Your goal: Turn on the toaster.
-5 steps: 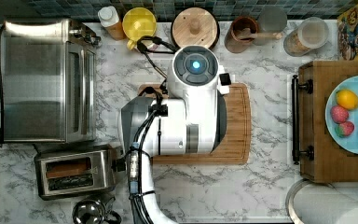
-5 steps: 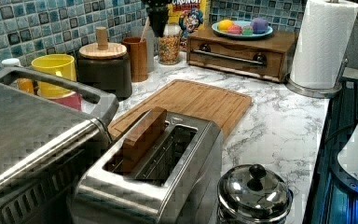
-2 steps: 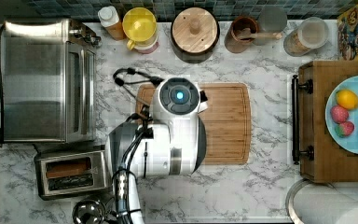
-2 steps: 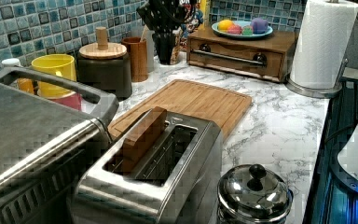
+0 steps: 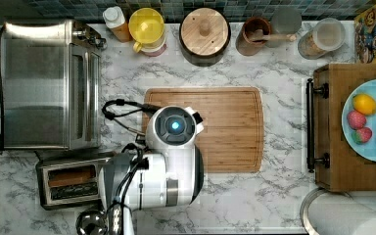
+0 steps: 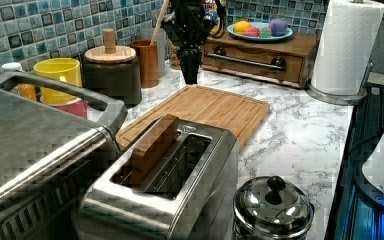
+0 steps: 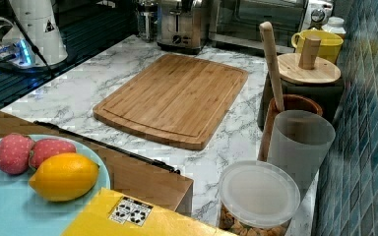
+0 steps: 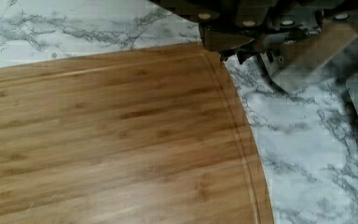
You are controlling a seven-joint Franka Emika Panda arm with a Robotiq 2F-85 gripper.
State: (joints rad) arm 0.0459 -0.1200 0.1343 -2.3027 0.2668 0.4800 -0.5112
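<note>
Over cutting board (image 5: 225, 128) | gripper (image 6: 190, 67), fingers seemingly together | toaster (image 5: 73, 182) apart

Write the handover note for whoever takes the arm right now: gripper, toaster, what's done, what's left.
Gripper: in the left view it hangs pointing down over the near end of the cutting board, holding nothing; whether the fingers are open is not clear.
Toaster: on the marble counter next to the toaster oven, at the top view's lower left, with a brown slice standing in one slot.
Done: nothing on the toaster; the gripper is apart from it.
Left: bring the gripper to the toaster's end facing the board and press the lever down.
</note>
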